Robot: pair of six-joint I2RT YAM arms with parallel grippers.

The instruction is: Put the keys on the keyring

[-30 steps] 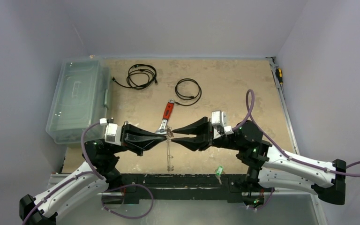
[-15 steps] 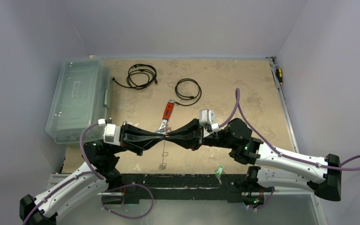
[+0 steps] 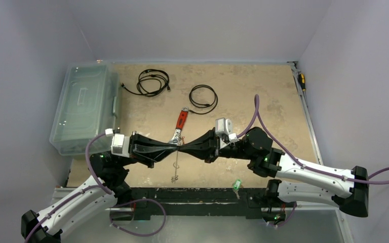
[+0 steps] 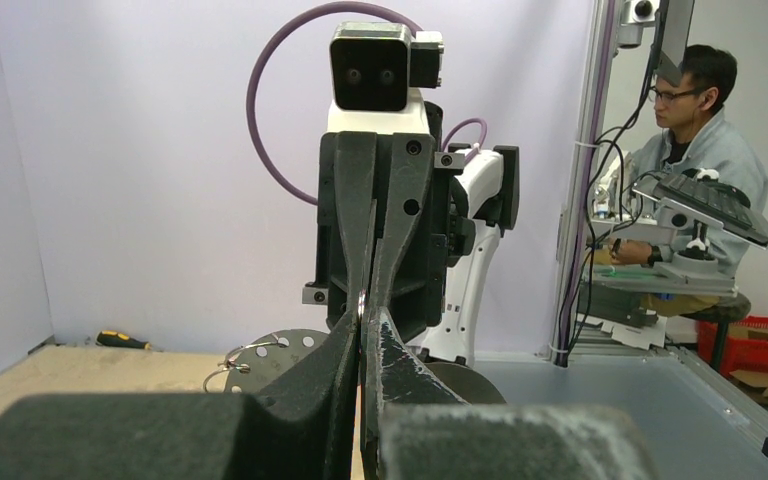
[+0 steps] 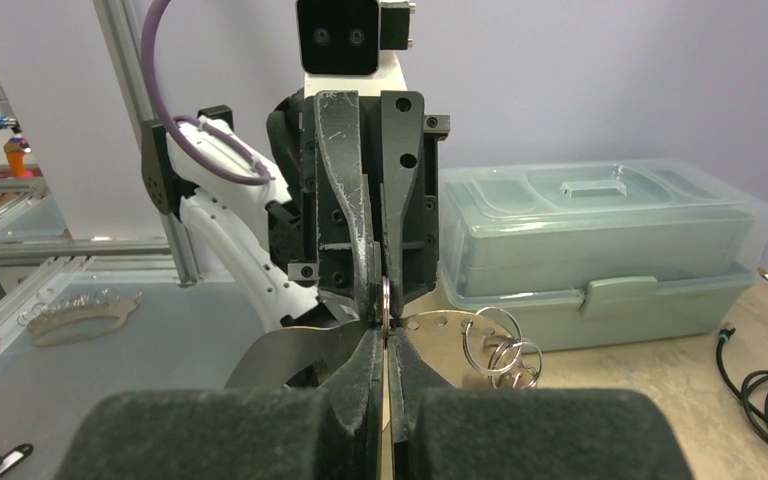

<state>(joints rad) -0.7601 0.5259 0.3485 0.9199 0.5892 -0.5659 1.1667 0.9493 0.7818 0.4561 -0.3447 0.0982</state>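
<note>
Top view: the left claw (image 3: 176, 146) and the right claw (image 3: 183, 147) meet tip to tip over the near middle of the surface (image 3: 263, 101). Both are clenched on the keyring (image 3: 174, 170), which is pinched where they meet and hangs beneath them. One green-headed key (image 3: 237, 184) lies apart on the dark rail at the near edge, right of the tips. One red-handled wrench (image 3: 181, 123) lies just behind them. Farther back are two cables, a larger coil (image 3: 153, 81) and a smaller coil (image 3: 203, 97). One clear lidded box (image 3: 83, 106) fills the left edge and one screwdriver (image 3: 301, 81) lies along the right edge. The widest open room is the far right half of the surface

Left wrist view: the left claw's fingers (image 4: 345, 345) press together with no gap, and the right claw faces them end-on, tips touching

Right wrist view: the right claw's fingers (image 5: 365, 350) are closed on a thin silvery edge at the tips. Small split rings (image 5: 501, 346) hang just to the right, but their count is unclear. The box stands beyond, near the surface's edge
</note>
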